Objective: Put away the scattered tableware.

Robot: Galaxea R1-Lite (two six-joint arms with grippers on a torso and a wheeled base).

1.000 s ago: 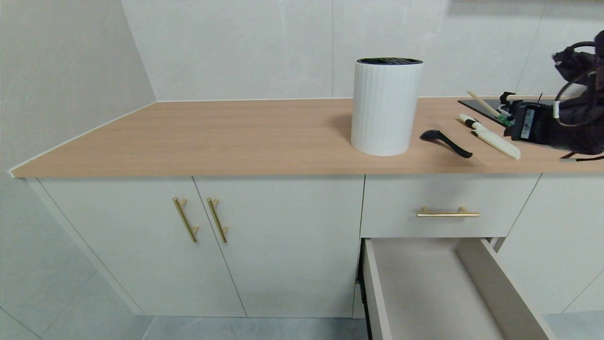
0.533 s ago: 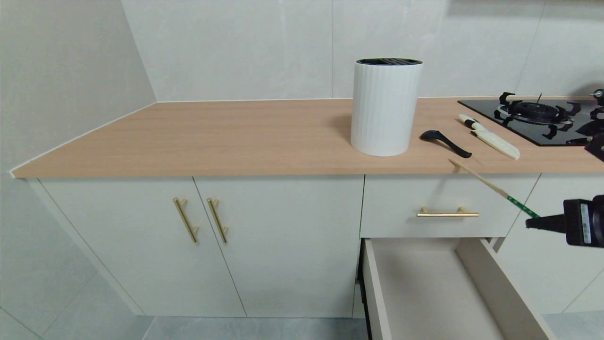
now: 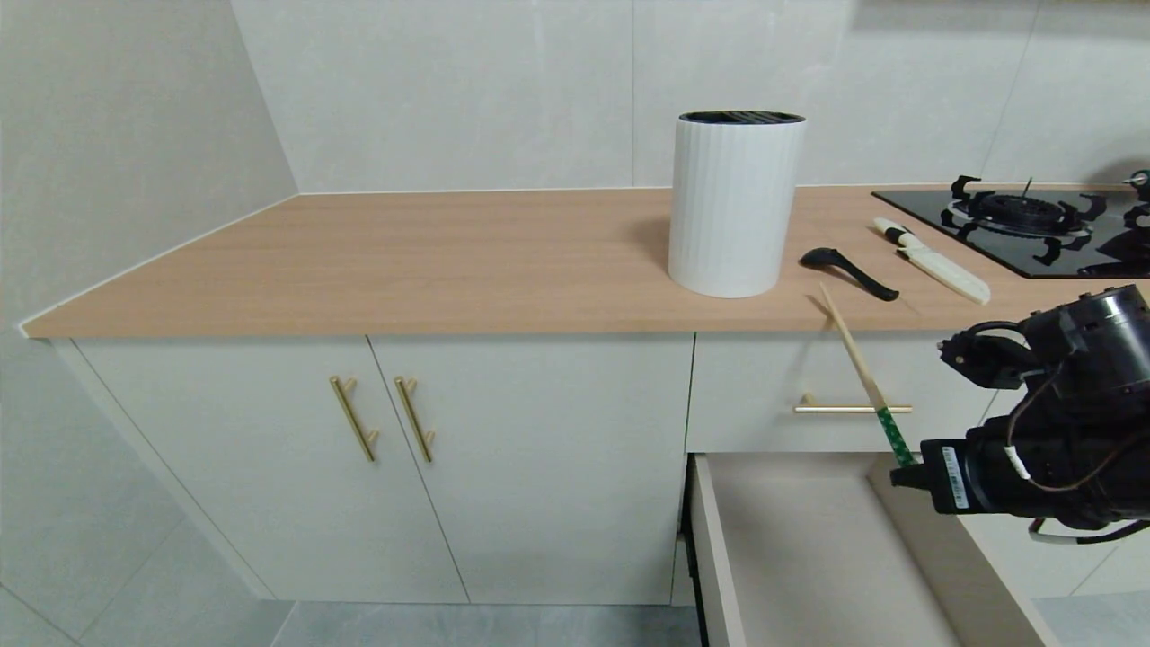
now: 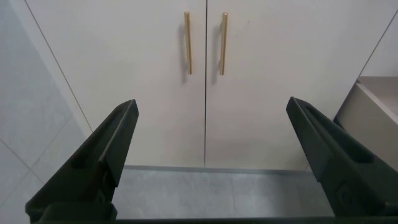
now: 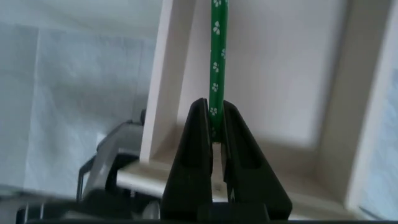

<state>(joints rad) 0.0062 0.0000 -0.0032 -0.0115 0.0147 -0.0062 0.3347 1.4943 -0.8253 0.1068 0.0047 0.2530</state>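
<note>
Right pincer (image 3: 901, 467) and clamped chopstick (image 3: 861, 367) lower now, above open drawer (image 3: 714, 539).

The chopstick (image 3: 858, 368), pale wood with a green flower-patterned end, is clamped at that end between the jaws of the right gripper (image 3: 901, 474). It slants upward above the open drawer (image 3: 716, 557). The black spoon (image 3: 847, 270) lies flat on the desk (image 3: 449, 261), near the white ribbed holder (image 3: 734, 207). The cream knife (image 3: 934, 261) lies flat beside the spoon, not touching it.
</note>
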